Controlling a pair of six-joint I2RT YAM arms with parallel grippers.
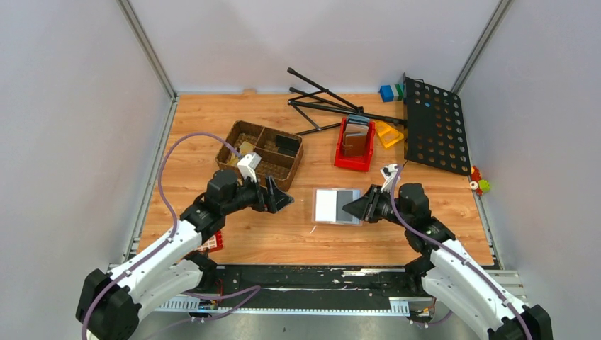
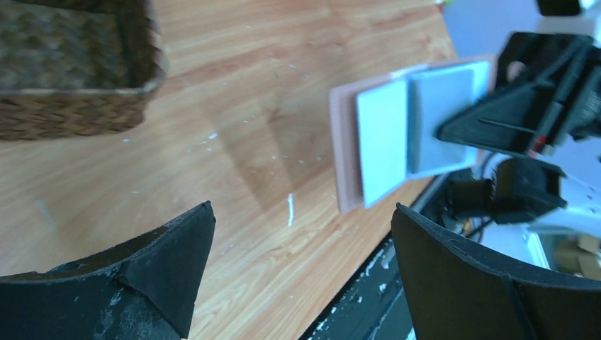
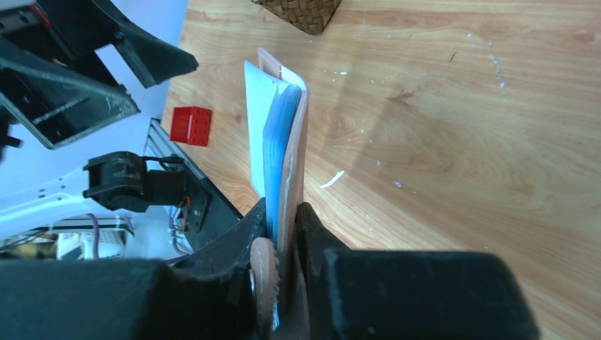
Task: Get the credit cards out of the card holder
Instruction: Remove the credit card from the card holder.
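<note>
The right gripper (image 1: 347,210) is clamped on the near-right edge of the card holder (image 1: 329,205), which is held above the table (image 1: 425,212) between the two arms, just right of centre. In the right wrist view the holder (image 3: 294,142) stands on edge between the two fingers (image 3: 312,234), its taupe outer skin to the right and pale sheets fanned slightly off it to the left. From above it shows a light half and a dark grey half. Whether those pale sheets are cards or lining cannot be told.

The left gripper (image 1: 285,198) hangs just left of the holder, apart from it, jaws spread wide with nothing between them. Its wrist camera looks past both black fingers (image 2: 163,262) at the holder (image 2: 375,149) and the right gripper (image 2: 510,120) pinching its far edge.

Behind the left gripper stands a wicker basket (image 1: 241,131) – a flat black rectangle (image 1: 287,144) lies in its right-hand compartment. A red bin (image 1: 347,163) sits farther right, and a small red block (image 3: 191,125) lies near the left arm's base.
</note>
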